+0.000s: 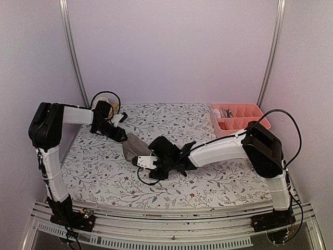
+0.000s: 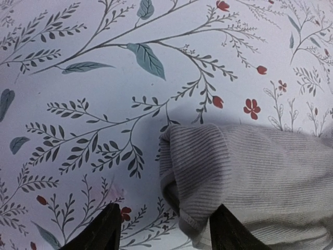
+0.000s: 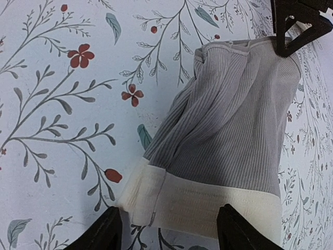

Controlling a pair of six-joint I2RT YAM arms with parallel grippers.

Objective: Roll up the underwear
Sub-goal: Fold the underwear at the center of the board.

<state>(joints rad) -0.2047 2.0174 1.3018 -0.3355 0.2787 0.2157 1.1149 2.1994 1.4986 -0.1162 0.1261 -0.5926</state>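
Taupe underwear (image 1: 133,148) lies on the table (image 1: 99,166). Only the right wrist view shows its cream waistband (image 3: 208,203), beneath the right gripper (image 3: 169,232), parted and empty; the left gripper (image 2: 165,232), also parted, straddles the opposite edge.

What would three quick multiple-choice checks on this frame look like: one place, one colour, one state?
1. Where does the pink divided tray sit on the table?
A. near left corner
B. far right corner
C. centre, between the arms

2. What colour is the waistband of the taupe underwear?
A. cream
B. black
C. red

3. How does the right gripper stand?
A. shut on the tray
B. out of view
C. open, over the waistband

Answers:
1 B: the top view shows it at the table's far right edge.
2 A: the right wrist view shows a cream band below the ribbed taupe cloth.
3 C: its jaws stand wide apart over the band, which lies flat.
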